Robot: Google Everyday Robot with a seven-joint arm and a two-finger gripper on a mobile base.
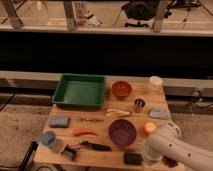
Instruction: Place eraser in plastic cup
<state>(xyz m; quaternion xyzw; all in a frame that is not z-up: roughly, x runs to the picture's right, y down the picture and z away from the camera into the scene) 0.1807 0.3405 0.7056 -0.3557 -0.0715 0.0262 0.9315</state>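
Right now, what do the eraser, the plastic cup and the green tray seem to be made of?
The eraser: matte black, probably rubber or foam; no shine. The plastic cup: opaque light-blue, smooth, likely plastic. The green tray: evenly coloured with a moulded rim, likely plastic. The gripper hangs low at the front right, beside the eraser.

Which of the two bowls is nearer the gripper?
The purple bowl, the one in front; the gripper hangs just right of it, by the eraser. The brown bowl stands farther back, beside the green tray.
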